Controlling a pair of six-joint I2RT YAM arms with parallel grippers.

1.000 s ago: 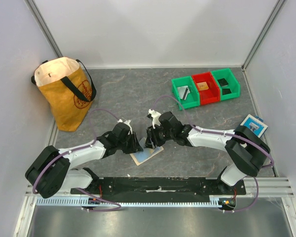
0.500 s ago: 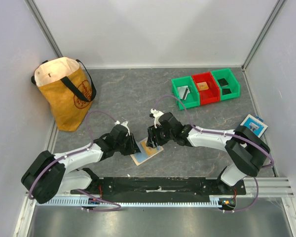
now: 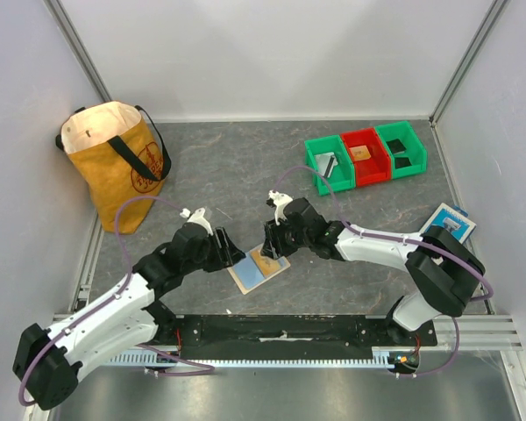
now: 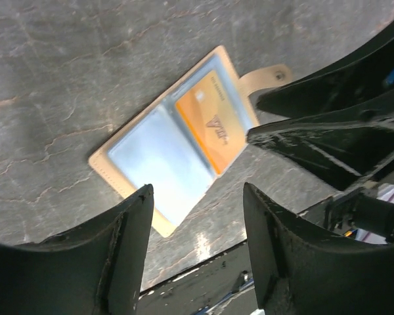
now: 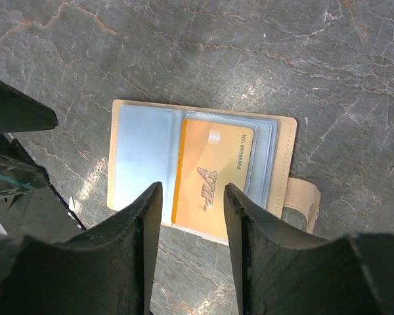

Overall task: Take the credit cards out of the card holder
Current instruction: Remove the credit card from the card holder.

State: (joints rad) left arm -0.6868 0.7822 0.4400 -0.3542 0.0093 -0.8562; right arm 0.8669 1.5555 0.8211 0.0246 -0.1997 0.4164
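tbh the flat tan folding card holder [image 3: 255,271] is hemmed in, black left gripper [image 3: 231,256] and right gripper [image 3: 273,249] flank it; bare grey marbled tabletop [image 3: 237,175] behind gives room, yellow tote bag [image 3: 114,171] well apart

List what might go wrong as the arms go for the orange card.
The orange card lies flat in the open card holder, so the right gripper may slip off its thin edge. Neither gripper pins the holder; a pull might drag it along. The left gripper hovers close by, so the two could bump.
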